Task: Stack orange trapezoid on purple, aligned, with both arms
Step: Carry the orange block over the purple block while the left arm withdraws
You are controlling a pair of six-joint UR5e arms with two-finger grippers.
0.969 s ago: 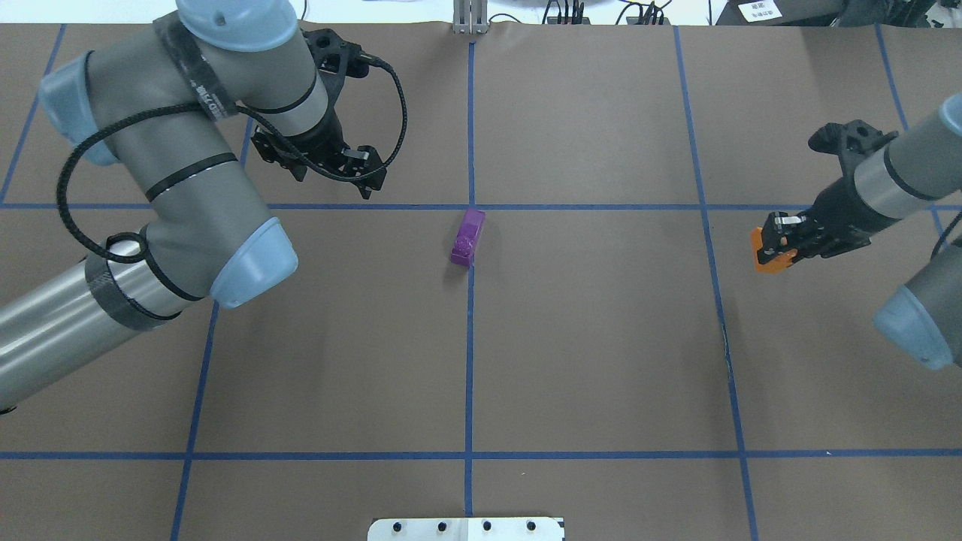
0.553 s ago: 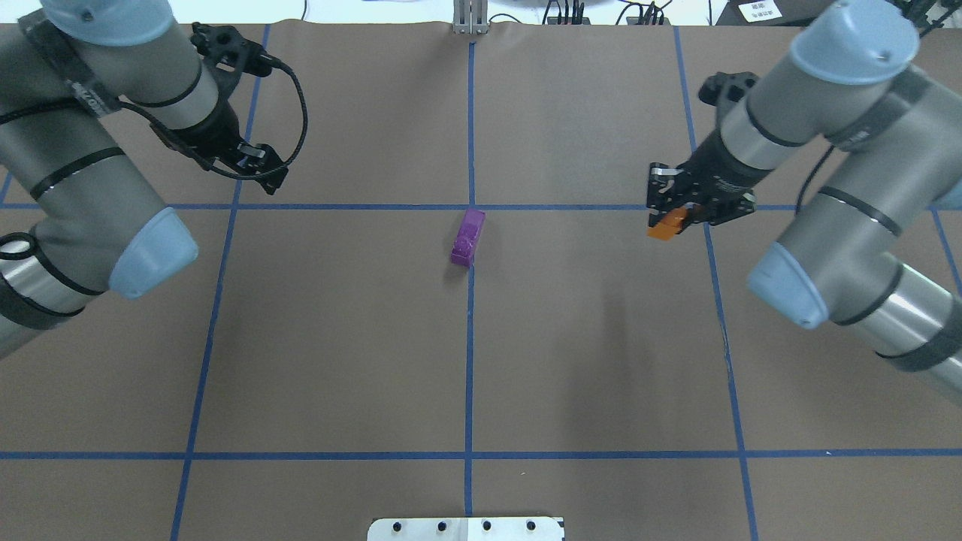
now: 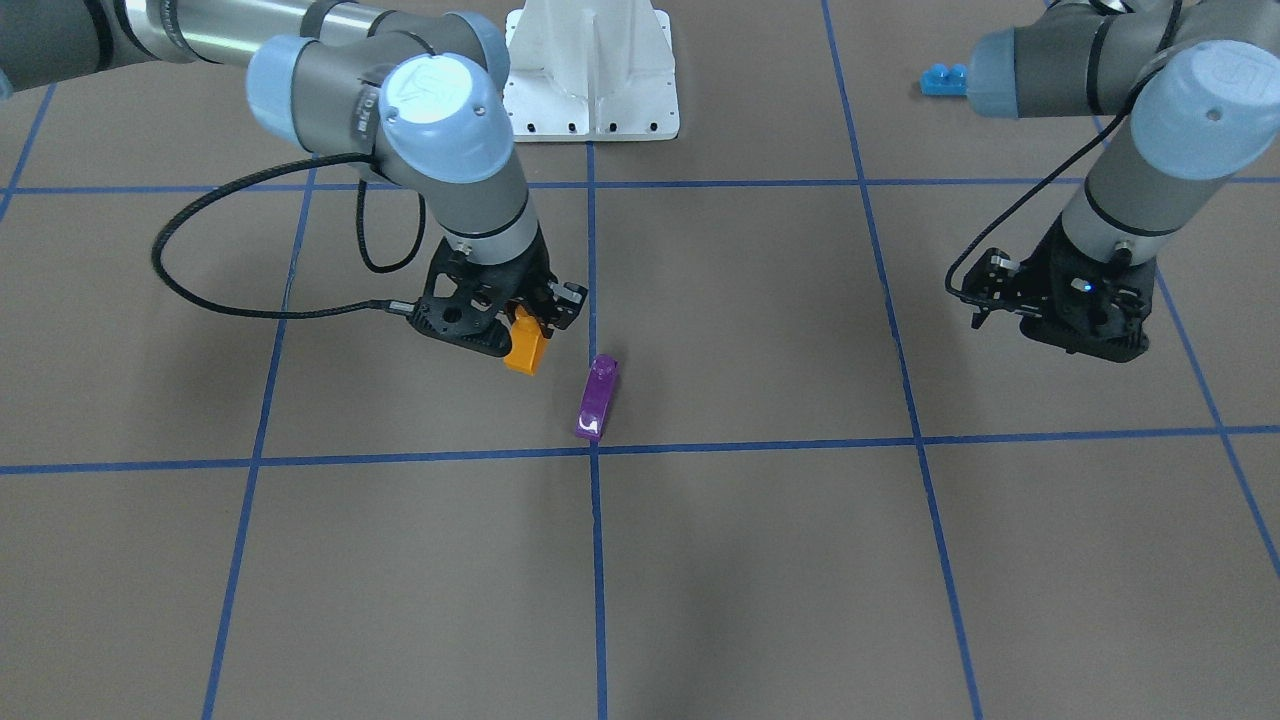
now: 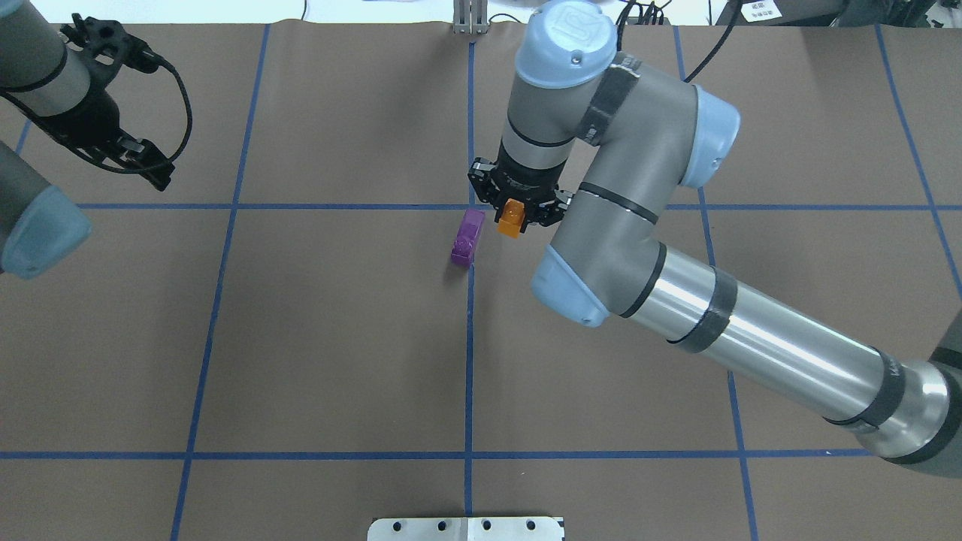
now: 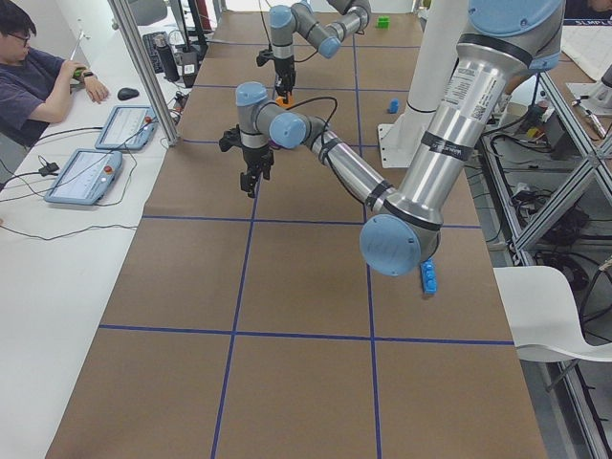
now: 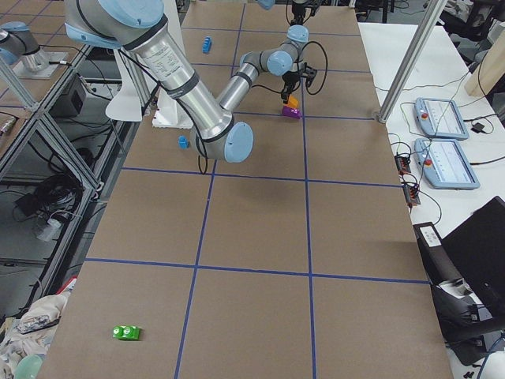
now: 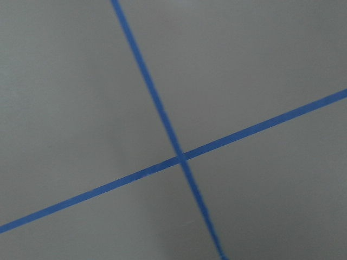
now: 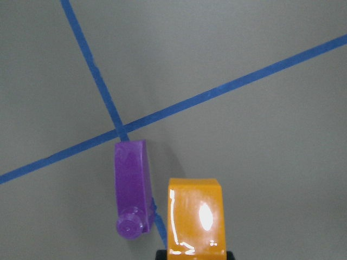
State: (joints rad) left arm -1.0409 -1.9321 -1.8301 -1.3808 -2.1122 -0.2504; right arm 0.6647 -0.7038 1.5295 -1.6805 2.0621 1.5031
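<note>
The purple trapezoid (image 4: 467,237) lies on the brown table at the centre cross of blue tape, also in the front-facing view (image 3: 597,398) and the right wrist view (image 8: 132,195). My right gripper (image 4: 514,209) is shut on the orange trapezoid (image 4: 511,220) and holds it well above the table, close beside the purple on its right and apart from it. The orange also shows in the front-facing view (image 3: 524,352) and the right wrist view (image 8: 195,216). My left gripper (image 4: 150,165) is far off at the back left, open and empty; it also shows in the front-facing view (image 3: 985,292).
Blue tape lines cross the table. The white robot base (image 3: 590,70) stands at the near edge. A blue brick (image 3: 945,78) lies near the left arm's base, a green brick (image 6: 126,332) far off on the right end. An operator (image 5: 38,76) sits beside the table.
My right arm has swung from the right edge to the centre with the orange trapezoid in its grip. My left arm has drawn back to the far left. The purple has not moved.
</note>
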